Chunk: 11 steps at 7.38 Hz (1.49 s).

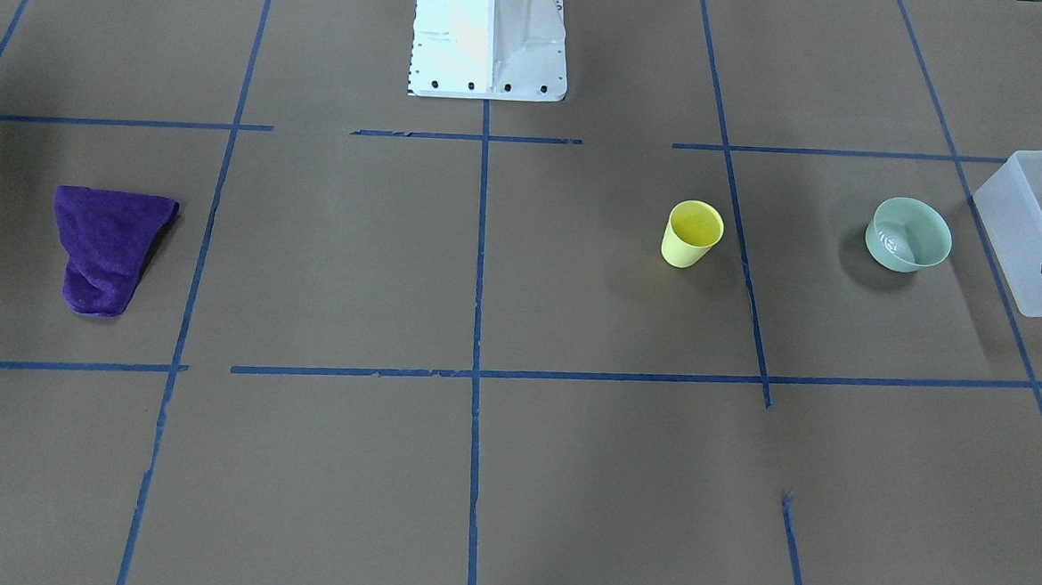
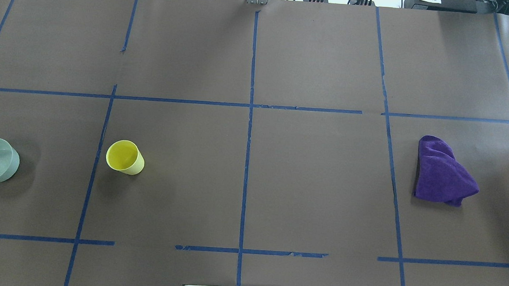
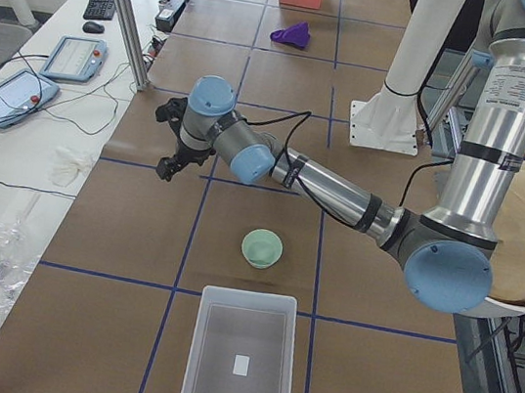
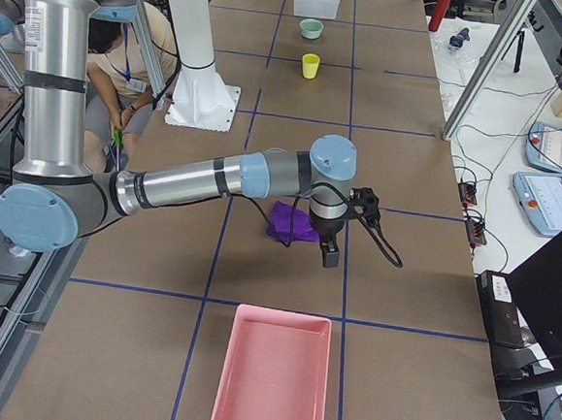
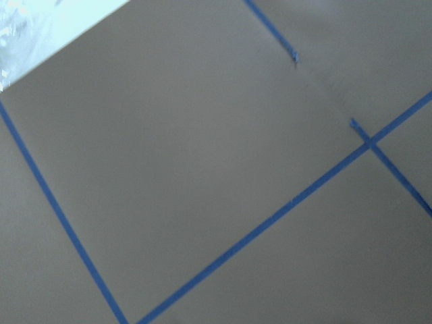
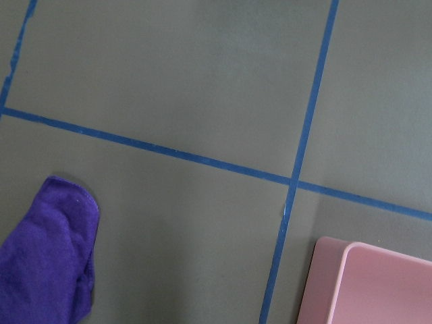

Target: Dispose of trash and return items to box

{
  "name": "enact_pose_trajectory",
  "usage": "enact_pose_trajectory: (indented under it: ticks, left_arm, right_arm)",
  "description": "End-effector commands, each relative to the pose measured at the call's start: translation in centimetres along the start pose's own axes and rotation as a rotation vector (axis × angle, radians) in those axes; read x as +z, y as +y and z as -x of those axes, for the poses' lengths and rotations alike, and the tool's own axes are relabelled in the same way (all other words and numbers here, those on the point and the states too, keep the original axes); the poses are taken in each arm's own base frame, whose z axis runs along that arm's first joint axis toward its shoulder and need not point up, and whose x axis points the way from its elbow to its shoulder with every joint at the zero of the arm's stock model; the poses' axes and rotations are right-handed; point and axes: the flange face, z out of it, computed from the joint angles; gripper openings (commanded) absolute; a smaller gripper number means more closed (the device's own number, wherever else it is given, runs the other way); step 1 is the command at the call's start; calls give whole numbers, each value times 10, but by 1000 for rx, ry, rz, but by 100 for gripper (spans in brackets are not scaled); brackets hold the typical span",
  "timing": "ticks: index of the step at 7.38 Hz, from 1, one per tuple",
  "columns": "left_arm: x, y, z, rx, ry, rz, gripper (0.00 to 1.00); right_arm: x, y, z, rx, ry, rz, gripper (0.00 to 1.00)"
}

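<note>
Both pincers can be read as released. The left gripper (image 3: 166, 164) is held above bare table (image 2: 314, 182) on the operators' side, and the right gripper (image 4: 330, 253) is held just beside the cloth (image 4: 293, 223). No fingers are shown in the wrist views, and nothing is seen held by either.

Outward from the right gripper, a pink tray (image 4: 272, 384) is found near the cloth, with nothing seen in it. On the left side, the cup (image 1: 693, 235) is seen upright on the table, well apart from the box (image 3: 214, 387), with a green bowl (image 1: 907, 234) between them. Only the label is seen inside the box.

The task is judged barely begun: the cup is not yet returned, and nothing is seen disposed of.
</note>
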Motion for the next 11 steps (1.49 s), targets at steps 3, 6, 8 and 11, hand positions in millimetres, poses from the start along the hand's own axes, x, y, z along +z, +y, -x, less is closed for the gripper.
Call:
enact_pose_trajectory:
  ticks: [3,6,8,11]
  left_arm:
    - [48,-57,-158,-422,70,-214,100]
    - [113,-29,-284,-684,-6,-9,100]
    - [149,4,-341,-822,-43,40,93]
    - [165,48,-339,-812,-111,85,82]
  right_arm:
    - [-5,-12,4,-57,1,-64,100]
    - [-1,-6,10,-105,-13,-112,100]
    - [3,-11,20,-104,-19,-142,100]
    - [5,-7,19,-90,-18,-136,100]
